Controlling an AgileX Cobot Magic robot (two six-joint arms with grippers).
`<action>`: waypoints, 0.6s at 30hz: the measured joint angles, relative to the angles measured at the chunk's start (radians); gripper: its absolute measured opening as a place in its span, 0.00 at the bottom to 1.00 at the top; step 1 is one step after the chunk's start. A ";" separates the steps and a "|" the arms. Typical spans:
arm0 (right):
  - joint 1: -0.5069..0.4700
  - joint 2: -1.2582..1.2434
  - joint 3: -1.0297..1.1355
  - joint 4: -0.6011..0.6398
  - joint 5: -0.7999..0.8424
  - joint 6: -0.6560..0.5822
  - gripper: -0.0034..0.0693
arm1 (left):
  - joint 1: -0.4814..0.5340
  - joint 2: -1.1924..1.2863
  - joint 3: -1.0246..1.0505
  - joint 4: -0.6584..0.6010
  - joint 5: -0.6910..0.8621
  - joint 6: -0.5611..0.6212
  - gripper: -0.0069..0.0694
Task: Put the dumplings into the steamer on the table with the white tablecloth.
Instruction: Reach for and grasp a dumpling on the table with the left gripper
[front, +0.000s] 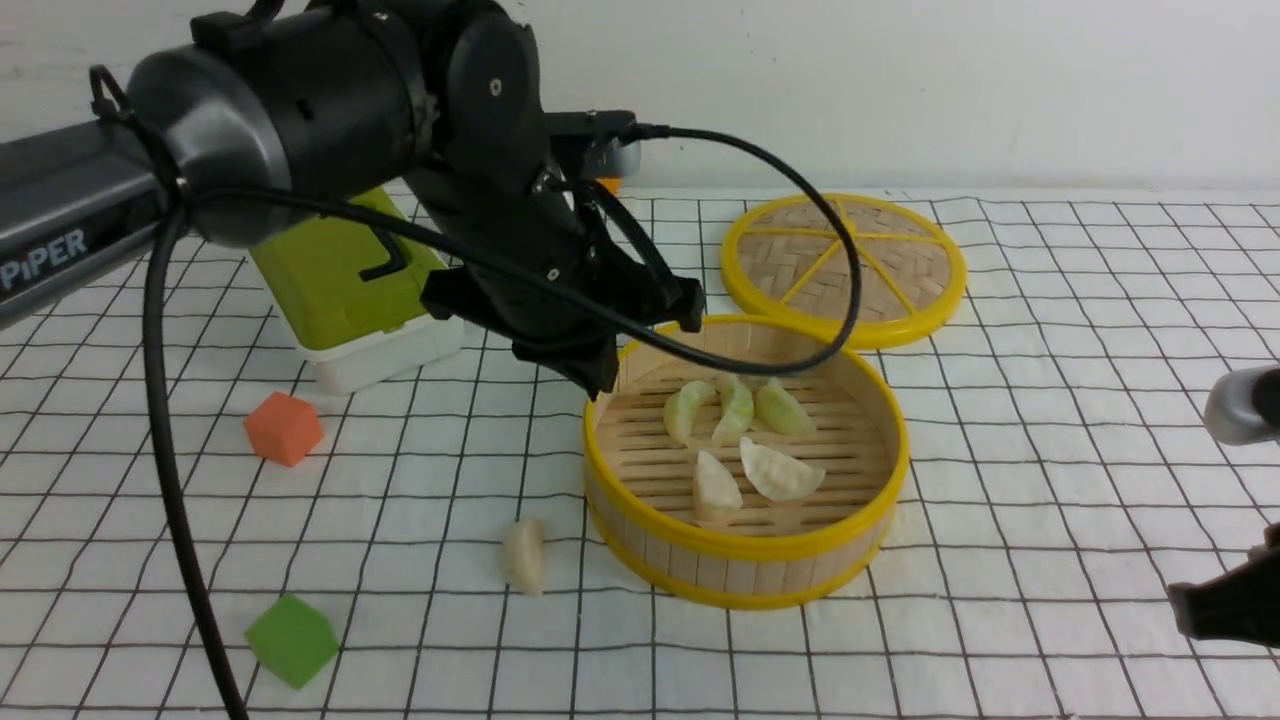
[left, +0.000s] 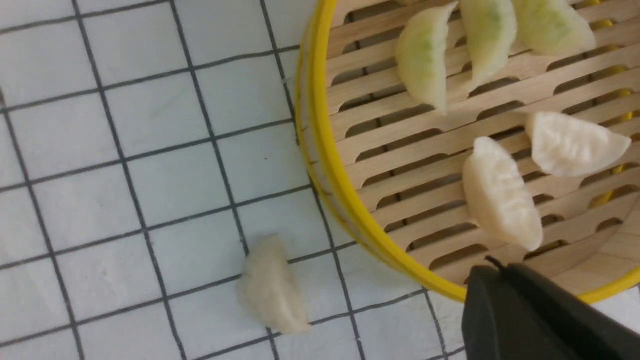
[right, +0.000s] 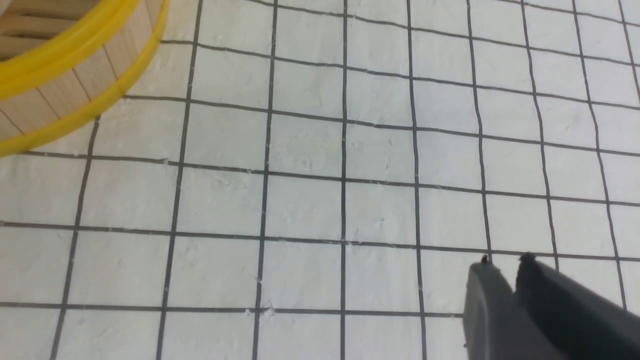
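1. Nearest to my camera sits a green cube (front: 290, 640), at the near left of the surface (front: 1100, 660), which the white tablecloth (front: 1050, 450) covers.
2. Just past the cube, 1 dumpling (front: 525, 556) lies on the cloth. It is just beside the near-left wall of the steamer (front: 740, 545) but apart from it.
3. I see the steamer standing mid-surface with 5 dumplings (front: 735, 408) on its slatted floor. 3 greenish ones sit in a row at the far side and 2 whiter ones lie nearer me.
4. My left arm (front: 480, 200) reaches over the steamer's far-left rim. The left jaws are pressed together and hold nothing. In the left wrist view their dark fingertips (left: 500, 280) show over the yellow rim.
5. My right arm (front: 1240, 405) sits at the right edge, well apart from the steamer. The right jaws stand a narrow slit apart, empty, over bare cloth. Their fingertips (right: 482, 280) show in the right wrist view.
6. An orange cube (front: 284, 428) rests at the left, with a green-and-white box (front: 340, 290) behind it.
7. A woven lid (front: 845, 268) with yellow spokes lies flat just behind the steamer.
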 joint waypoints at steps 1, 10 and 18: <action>0.000 0.000 0.000 0.000 0.000 0.000 0.17 | 0.000 0.007 0.000 0.022 0.020 -0.020 0.07; 0.000 0.000 0.003 0.003 -0.003 -0.001 0.17 | 0.000 0.031 0.131 0.168 0.033 -0.207 0.16; 0.000 0.000 0.003 0.007 -0.008 -0.001 0.18 | 0.000 0.096 0.216 0.170 -0.095 -0.288 0.54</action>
